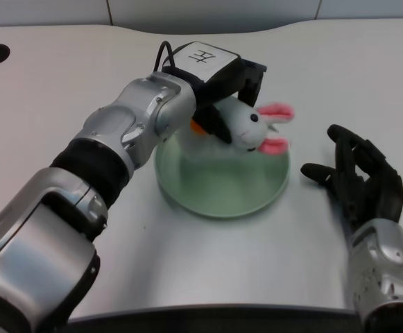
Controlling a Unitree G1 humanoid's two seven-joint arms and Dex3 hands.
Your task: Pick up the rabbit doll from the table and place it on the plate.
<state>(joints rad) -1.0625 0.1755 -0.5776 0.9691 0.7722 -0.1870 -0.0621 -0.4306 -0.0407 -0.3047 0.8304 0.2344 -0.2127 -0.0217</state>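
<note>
Placing step: left hand holds rabbit above plate, mid-tabletop toward the far edge. Next: lower onto the plate, then release.

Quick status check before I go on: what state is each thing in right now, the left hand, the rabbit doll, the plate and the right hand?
left hand: over the plate, fingers closed around the rabbit doll.
rabbit doll: held by the left hand above the plate, pink ears pointing right; contact with the plate cannot be told.
plate: green, flat on the white table, nothing resting in its visible part.
right hand: on the table right of the plate, holding nothing.
</note>
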